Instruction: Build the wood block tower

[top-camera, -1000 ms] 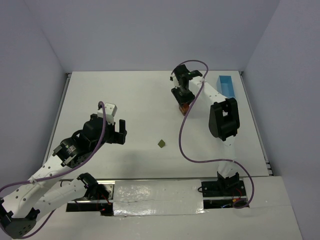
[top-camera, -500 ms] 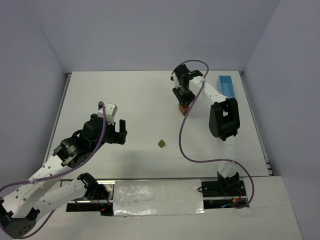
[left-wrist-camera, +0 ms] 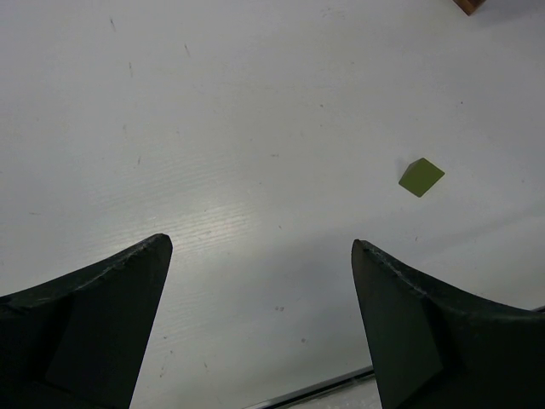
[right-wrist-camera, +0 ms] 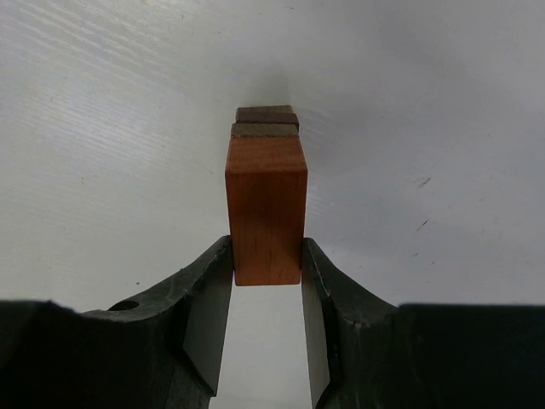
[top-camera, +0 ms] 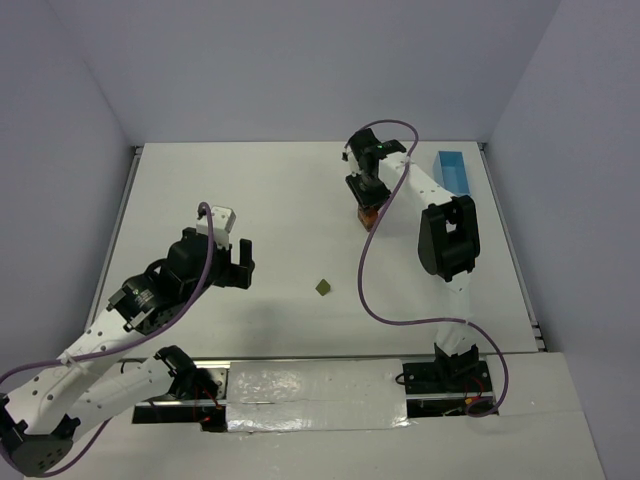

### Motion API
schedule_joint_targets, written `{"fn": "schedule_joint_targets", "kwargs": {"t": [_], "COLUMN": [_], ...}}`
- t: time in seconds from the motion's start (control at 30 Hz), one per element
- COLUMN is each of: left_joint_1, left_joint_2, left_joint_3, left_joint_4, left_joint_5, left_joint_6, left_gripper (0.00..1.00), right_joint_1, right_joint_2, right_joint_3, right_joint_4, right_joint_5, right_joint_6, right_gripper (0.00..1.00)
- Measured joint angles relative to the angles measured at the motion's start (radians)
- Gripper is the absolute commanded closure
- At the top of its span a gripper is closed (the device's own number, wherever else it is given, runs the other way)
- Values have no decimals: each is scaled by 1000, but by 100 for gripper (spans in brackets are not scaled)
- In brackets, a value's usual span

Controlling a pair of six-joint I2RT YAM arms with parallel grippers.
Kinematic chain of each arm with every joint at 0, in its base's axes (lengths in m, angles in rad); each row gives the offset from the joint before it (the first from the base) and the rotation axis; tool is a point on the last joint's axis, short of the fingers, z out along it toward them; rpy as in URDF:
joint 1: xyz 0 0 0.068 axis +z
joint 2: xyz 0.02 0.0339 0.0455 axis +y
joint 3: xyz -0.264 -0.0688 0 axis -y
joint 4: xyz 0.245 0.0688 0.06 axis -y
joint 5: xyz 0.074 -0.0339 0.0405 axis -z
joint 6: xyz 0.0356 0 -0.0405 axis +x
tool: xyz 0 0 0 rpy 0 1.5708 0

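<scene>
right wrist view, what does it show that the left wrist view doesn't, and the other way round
Only the right wrist view: the right gripper closed on an orange-brown block, with the darker blocks of the wood block tower just beyond it. Only the left wrist view: the left gripper wide open, holding nothing, and a lone olive green block lying on the table. Both: the white table. A reddish-brown corner at the left view's top edge may be that stack; too little shows.

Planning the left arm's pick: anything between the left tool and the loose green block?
Nothing visible. Only bare table lies between the open left tool and the olive green block, which sits ahead and to the right. The right tool is far off, shut on a reddish-brown block.
</scene>
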Motion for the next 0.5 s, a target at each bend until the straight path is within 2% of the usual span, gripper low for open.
{"fn": "schedule_joint_targets", "kwargs": {"t": [0.5], "left_joint_1": [0], "left_joint_2": [9], "left_joint_3": [0], "left_joint_4": [2], "left_joint_5": [2], "left_joint_6": [0], "left_gripper": [0], "right_joint_1": [-2], "right_joint_2": [0], "right_joint_3": [14], "right_joint_4": [-11], "right_joint_5": [-2], "right_joint_6": [31], "right_gripper": [65]}}
